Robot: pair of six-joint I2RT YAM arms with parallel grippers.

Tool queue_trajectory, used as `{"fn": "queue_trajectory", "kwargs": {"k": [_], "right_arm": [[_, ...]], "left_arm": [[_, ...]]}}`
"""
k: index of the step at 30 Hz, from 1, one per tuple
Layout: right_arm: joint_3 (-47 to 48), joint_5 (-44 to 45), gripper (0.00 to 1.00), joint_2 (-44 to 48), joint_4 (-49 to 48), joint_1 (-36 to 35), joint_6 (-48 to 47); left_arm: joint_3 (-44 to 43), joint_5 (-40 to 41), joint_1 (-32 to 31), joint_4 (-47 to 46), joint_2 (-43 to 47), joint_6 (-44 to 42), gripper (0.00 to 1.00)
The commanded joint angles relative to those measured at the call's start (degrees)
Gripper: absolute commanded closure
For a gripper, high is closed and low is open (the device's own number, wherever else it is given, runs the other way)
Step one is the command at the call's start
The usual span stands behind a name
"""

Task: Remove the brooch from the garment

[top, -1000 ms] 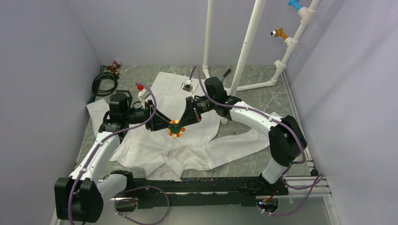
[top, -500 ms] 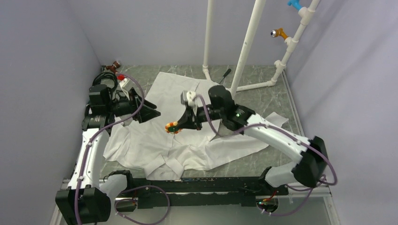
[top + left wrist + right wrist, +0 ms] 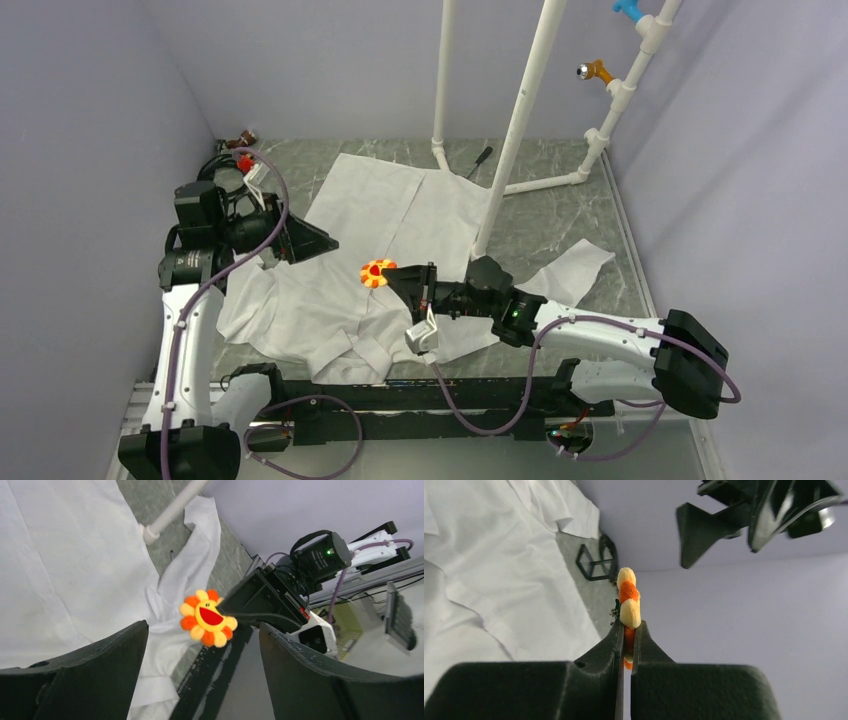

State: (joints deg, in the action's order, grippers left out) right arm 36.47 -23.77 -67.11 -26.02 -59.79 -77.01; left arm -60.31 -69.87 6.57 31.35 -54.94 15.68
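Observation:
My right gripper (image 3: 392, 276) is shut on the brooch (image 3: 376, 272), an orange and yellow flower with a red centre, and holds it in the air above the garment (image 3: 380, 215). The brooch shows edge-on between my right fingertips (image 3: 628, 600) and face-on in the left wrist view (image 3: 208, 617). The white shirt lies partly spread on the table (image 3: 484, 565), apart from the brooch. My left gripper (image 3: 322, 241) is open and empty, raised to the left of the brooch and pointing at it (image 3: 202, 680).
White pipe stands (image 3: 520, 110) rise behind the shirt, with a base pipe (image 3: 545, 183) on the table. A coiled black cable (image 3: 222, 170) lies at the back left. The table's front rail (image 3: 450, 395) runs under the right arm.
My right gripper has turned, still holding the brooch above the shirt, with its arm now nearer the front. My left gripper has drawn back to the left and opened.

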Motion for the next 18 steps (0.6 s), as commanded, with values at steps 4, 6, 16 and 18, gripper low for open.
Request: {"fn": "queue_trajectory", "kwargs": {"k": [4,6,16,18], "right_arm": [[-3.08,0.09,1.0,0.53,-16.0,-2.0,-16.36],[-3.14,0.23,1.0,0.34,-16.09,-2.59,-17.29],[-3.6,2.94,1.0,-1.27,-17.88,-5.8,-19.8],[-3.57,3.25,1.0,-0.97,-17.33,-6.17,-20.1]], "left_arm": [[1.42,1.99,-1.9,10.98,4.79,-3.48,0.16],[1.93,2.92,-3.22,11.98,4.67,-3.9,0.17],[5.82,-0.8,-8.43,3.95,4.7,2.56,0.31],[5.77,-1.25,-8.83,4.21,5.71,-0.11,0.24]]}}
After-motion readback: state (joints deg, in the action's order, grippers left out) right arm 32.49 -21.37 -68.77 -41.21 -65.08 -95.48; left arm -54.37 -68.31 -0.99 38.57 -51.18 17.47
